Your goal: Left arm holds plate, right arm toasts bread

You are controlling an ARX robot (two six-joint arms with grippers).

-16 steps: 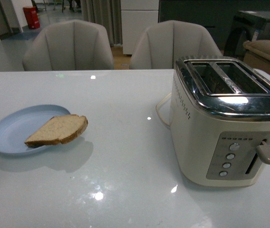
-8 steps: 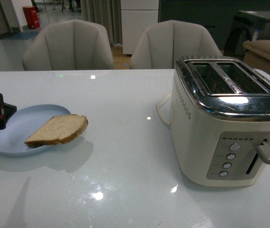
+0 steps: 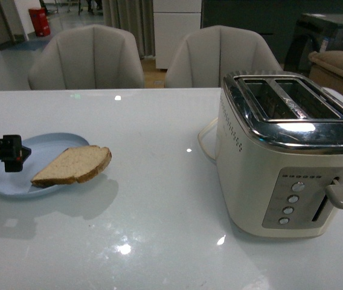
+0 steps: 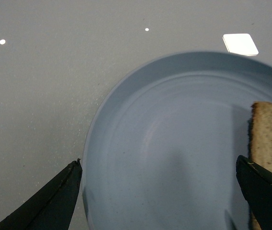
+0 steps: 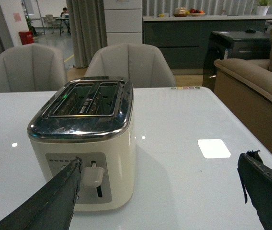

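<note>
**Bread lay on the plate, both pincers spread wide**

The bread [image 3: 75,164] lay on the right part of the blue plate [image 3: 41,147], at the left of the white surface [image 3: 153,229]. Its long axis ran slantwise. The straight cut end sat toward the near side of the plate, and the rounded crust end pointed right, toward the toaster [image 3: 262,181], reaching past the plate's rim.

The left pincer [image 4: 157,162] hung over the plate's left side with its jaws far apart and nothing between them. From its wrist view, one finger was by the rim and the other by the edge of the bread.

The right pincer [image 5: 159,160] was likewise spread wide and empty, with the toaster ahead of it. The toaster stood well apart from the plate, on the right, with both slots bare and its lever facing the robot.
</note>
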